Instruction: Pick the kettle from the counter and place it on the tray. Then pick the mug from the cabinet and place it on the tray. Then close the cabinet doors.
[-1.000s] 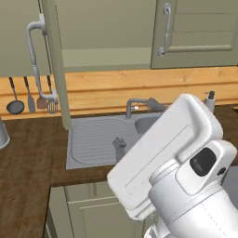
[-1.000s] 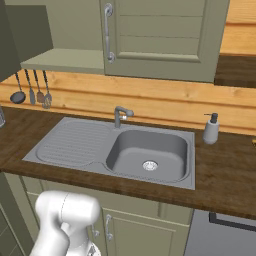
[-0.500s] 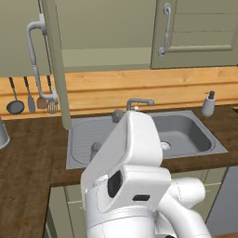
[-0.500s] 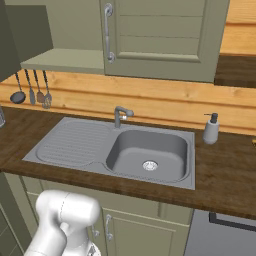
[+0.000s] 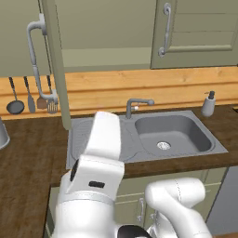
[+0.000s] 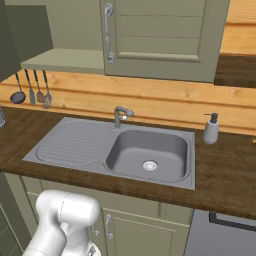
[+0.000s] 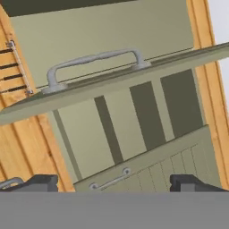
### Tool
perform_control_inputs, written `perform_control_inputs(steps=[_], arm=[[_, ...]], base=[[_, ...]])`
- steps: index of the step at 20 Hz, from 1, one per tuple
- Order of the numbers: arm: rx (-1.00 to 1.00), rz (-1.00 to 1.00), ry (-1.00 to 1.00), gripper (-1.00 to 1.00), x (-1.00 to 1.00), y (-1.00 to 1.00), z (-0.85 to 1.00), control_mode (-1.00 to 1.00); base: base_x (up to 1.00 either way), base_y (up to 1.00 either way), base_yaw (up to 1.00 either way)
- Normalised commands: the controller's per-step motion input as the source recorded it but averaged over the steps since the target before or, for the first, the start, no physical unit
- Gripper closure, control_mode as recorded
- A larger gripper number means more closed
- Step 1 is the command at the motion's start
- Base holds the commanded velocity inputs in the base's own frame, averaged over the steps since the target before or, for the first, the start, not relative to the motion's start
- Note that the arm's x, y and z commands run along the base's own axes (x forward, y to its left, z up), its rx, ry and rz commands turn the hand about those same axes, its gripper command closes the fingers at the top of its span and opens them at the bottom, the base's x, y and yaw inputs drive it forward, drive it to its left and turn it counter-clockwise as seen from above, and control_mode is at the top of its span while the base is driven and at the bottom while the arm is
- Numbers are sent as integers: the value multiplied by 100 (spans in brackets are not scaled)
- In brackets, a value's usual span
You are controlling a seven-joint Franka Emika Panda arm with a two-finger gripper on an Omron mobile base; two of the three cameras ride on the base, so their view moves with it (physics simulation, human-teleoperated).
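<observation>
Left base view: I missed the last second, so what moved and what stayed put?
The arm swung leftward across the sink, from lower right to lower left. The gripper stayed open, holding nothing. One cabinet door stayed open, the other closed.

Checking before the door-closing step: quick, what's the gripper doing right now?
Gripper: open, holding nothing, facing the open cabinet door.

My bench (image 5: 32, 153) is a long dark brown wood-grain top with a grey steel sink (image 5: 169, 135) set into it, its ribbed draining board (image 6: 70, 142) to the left of the basin. A curved tap (image 6: 120, 116) stands at the sink's back edge. A white soap dispenser (image 6: 211, 129) stands on the bench just right of the sink, near the wall.
</observation>
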Motion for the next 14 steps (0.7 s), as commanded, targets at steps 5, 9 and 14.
perform_control_inputs(steps=[5,9,14], arm=[[-10,0,6,-100,60,40,-4,-100],[-10,0,9,-100,61,45,-1,-100],[-11,0,10,-100,59,51,-6,-100]], base=[[0,0,0],[0,0,0],[0,0,0]])
